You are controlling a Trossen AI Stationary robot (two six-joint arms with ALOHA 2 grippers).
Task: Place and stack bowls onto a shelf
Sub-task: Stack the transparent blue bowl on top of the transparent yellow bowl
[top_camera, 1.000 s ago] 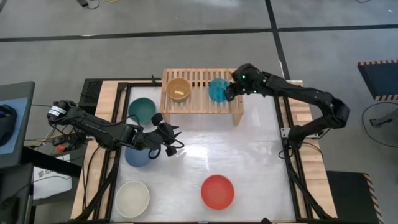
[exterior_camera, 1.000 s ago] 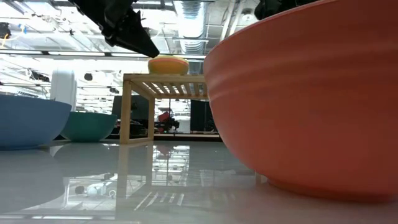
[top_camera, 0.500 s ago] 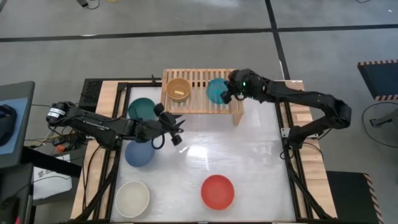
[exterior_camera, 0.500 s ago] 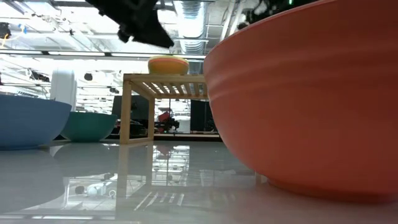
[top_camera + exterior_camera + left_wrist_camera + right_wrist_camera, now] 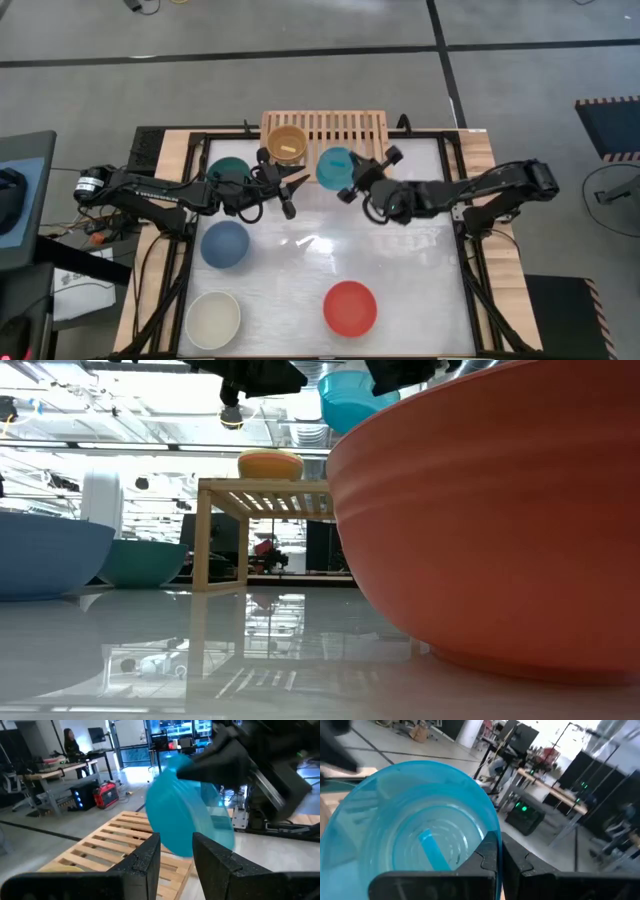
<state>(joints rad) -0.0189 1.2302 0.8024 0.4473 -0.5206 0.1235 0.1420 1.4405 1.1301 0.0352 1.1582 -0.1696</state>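
A light-blue bowl (image 5: 333,165) hangs tipped in the air in front of the light-wood shelf (image 5: 345,125), with my right gripper (image 5: 352,180) shut on it. In the low view this bowl (image 5: 345,400) is above the shelf top. A yellow bowl (image 5: 286,143) stands on the shelf's left part. My left gripper (image 5: 294,195) hovers open just left of the blue bowl, nothing between its fingers (image 5: 150,857). A teal bowl (image 5: 228,172), a navy bowl (image 5: 224,243), a cream bowl (image 5: 212,318) and a red bowl (image 5: 350,307) rest on the table. My right gripper pinches the light-blue bowl's rim (image 5: 487,827), one finger inside the bowl and one outside. It reaches in from the table's right side. The bowl is lifted clear of shelf and table and is tipped on its side, its opening turned toward the right arm.
The red bowl (image 5: 480,520) fills the right of the low view. The shelf's right half (image 5: 365,125) holds nothing. Bare white tabletop (image 5: 420,270) lies between the arms and the near edge. A person (image 5: 70,742) stands in the room beyond.
My right gripper has shut on the light-blue bowl's rim, lifted it off the shelf and carried it toward the near edge and the left; the bowl has tipped onto its side. My left gripper has moved toward the far edge, up to the shelf's front.
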